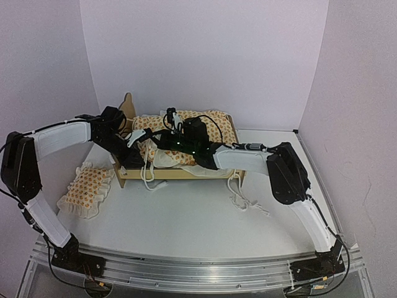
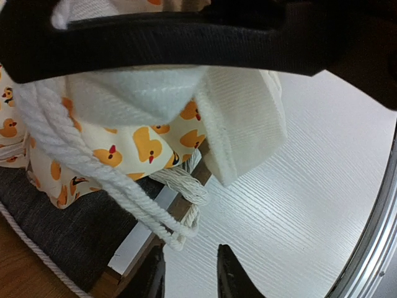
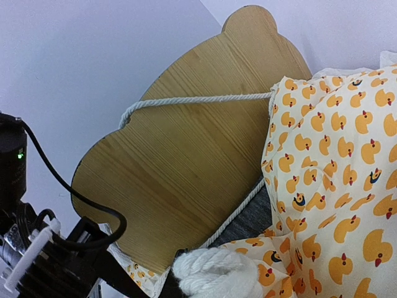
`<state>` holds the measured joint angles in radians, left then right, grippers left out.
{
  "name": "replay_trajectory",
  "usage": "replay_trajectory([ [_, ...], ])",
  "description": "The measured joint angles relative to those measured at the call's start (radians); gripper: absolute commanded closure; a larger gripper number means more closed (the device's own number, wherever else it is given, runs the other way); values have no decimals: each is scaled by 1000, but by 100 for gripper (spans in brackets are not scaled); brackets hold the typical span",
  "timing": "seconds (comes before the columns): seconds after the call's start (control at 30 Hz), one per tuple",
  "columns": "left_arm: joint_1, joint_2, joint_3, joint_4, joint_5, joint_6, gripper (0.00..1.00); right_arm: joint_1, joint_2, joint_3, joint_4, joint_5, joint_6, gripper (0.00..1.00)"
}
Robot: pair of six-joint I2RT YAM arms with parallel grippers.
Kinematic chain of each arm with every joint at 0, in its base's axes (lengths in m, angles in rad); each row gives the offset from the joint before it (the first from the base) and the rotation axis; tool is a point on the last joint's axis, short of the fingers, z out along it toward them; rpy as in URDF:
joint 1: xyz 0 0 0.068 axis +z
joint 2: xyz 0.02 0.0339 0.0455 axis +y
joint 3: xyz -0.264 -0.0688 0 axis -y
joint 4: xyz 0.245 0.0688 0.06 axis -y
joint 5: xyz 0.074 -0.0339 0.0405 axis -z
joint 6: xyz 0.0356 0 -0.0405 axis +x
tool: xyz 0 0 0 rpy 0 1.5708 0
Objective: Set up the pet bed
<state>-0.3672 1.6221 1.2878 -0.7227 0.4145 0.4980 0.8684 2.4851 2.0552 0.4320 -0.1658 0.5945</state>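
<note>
The light-wood bed frame (image 1: 180, 172) stands at the back middle, its scalloped headboard (image 3: 186, 161) at the left end. Cream duck-print bedding (image 1: 192, 124) lies bunched on the dark grey base (image 2: 68, 217). The matching ruffled pillow (image 1: 87, 186) lies on the table left of the bed. My left gripper (image 1: 138, 144) is at the bed's front left corner; in the left wrist view it (image 2: 190, 247) is open and empty over the table, under hanging white cord (image 2: 111, 180). My right gripper (image 1: 174, 122) reaches over the bed and is shut on a bundle of white cord (image 3: 217, 273).
More white cord (image 1: 245, 198) trails on the table by the bed's right end. The right arm (image 2: 186, 37) crosses just above the left gripper. White walls enclose the back and sides. A metal rail (image 1: 186, 270) runs along the near edge.
</note>
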Motion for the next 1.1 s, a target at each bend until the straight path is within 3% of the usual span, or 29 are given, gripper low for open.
replay_trajectory([
  [0.1, -1, 19, -2, 2, 10, -1, 88, 0, 0, 0, 0, 0, -1, 100],
  [0.23, -1, 61, -2, -1, 9, -1, 89, 0, 0, 0, 0, 0, -4, 100],
  [0.47, -1, 79, -2, 4, -47, -11, 86, 0, 0, 0, -1, 1, -7, 100],
  [0.63, -1, 96, -2, 23, -92, -35, 74, -5, 0, 0, -7, 1, -10, 100],
  [0.77, -1, 104, -2, 30, -103, -55, 73, -5, 0, 0, -7, 1, -13, 100],
  [0.93, -1, 119, -2, 40, -82, -79, 79, -7, 0, 0, -7, 1, -14, 100],
  [1.03, -1, 122, 1, 42, -70, -77, 98, -7, 0, 0, -6, 2, -14, 100],
  [1.1, 1, 123, 11, 50, -52, -82, 100, -10, 0, 0, -5, 4, -14, 100],
])
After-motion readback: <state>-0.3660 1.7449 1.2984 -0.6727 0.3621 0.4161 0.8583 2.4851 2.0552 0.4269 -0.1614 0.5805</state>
